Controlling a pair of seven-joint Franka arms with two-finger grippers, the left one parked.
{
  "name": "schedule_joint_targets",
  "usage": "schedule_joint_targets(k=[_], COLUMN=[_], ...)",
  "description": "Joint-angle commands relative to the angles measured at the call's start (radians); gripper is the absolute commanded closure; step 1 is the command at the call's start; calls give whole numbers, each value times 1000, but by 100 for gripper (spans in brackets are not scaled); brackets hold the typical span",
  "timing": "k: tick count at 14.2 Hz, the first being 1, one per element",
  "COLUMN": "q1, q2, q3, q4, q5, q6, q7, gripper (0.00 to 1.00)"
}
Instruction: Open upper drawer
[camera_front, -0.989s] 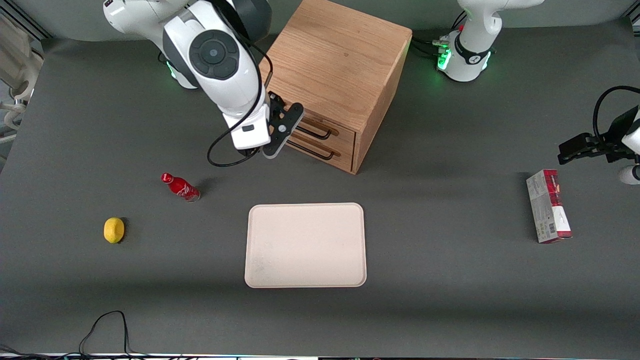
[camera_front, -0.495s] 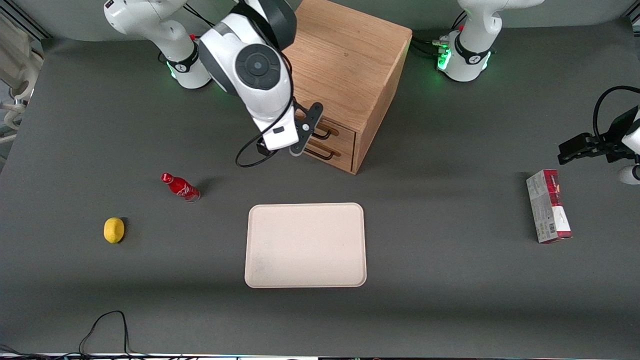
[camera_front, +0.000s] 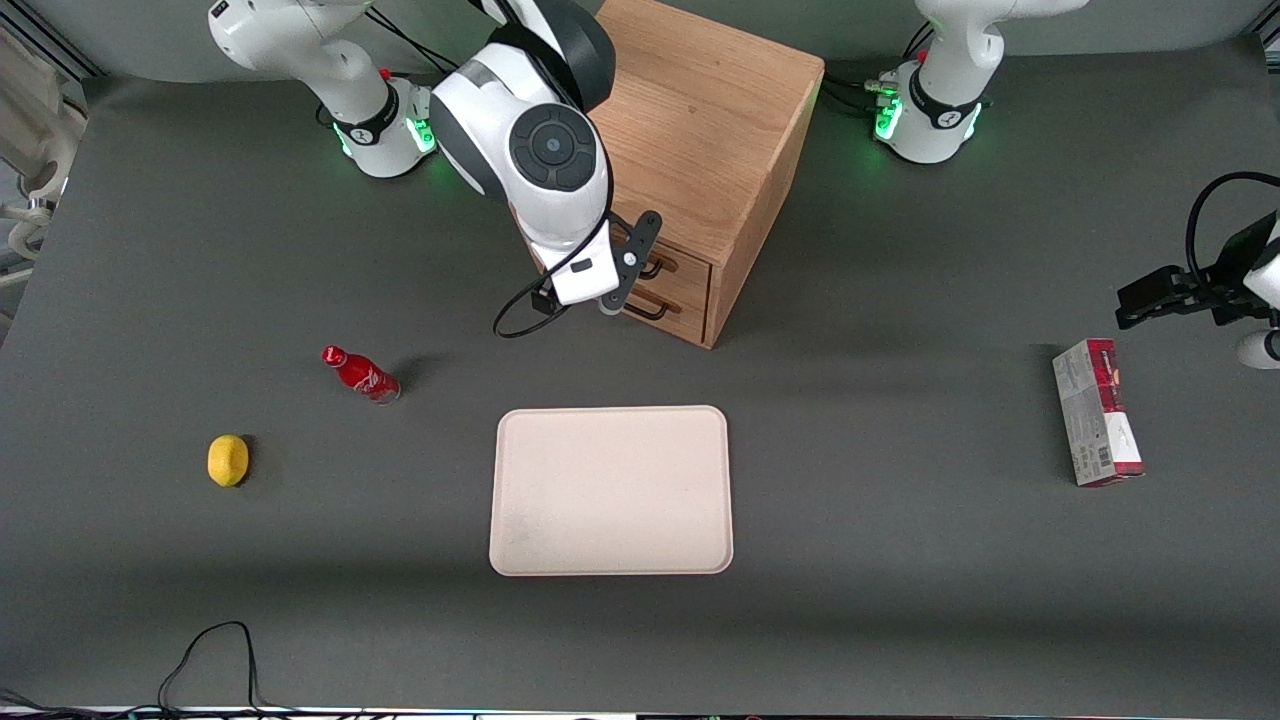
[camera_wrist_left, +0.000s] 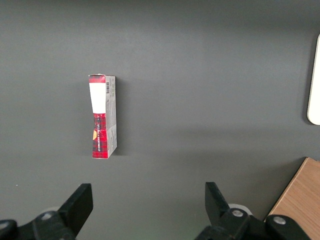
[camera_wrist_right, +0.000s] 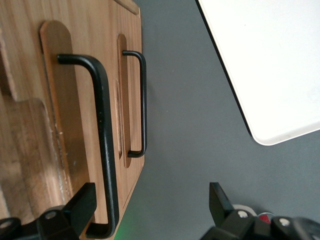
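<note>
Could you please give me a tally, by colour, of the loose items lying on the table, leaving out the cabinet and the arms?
Red: 2, the bottle and the red and white carton
Yellow: 1, the lemon
Cream: 1, the tray
Total: 4
The gripper is open in front of the upper drawer.

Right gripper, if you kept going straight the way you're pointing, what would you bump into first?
Probably the upper drawer. The right gripper is open in front of the cabinet, and the upper drawer's black handle runs next to one finger. Depth is hard to judge, so it might brush that handle first.
</note>
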Motion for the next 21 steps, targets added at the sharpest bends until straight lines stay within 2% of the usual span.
schedule_joint_targets(k=[1,3,12,21], q1=[7,4,-25,-39], q2=[45,51,51,59], q3=[-6,-11,-19,-19], q4=[59,59,50,21], q5=[-2,48,145,163], q6=[-4,12,29,26], q7=[-16,-16,-35,-108], gripper=[0,0,0,0])
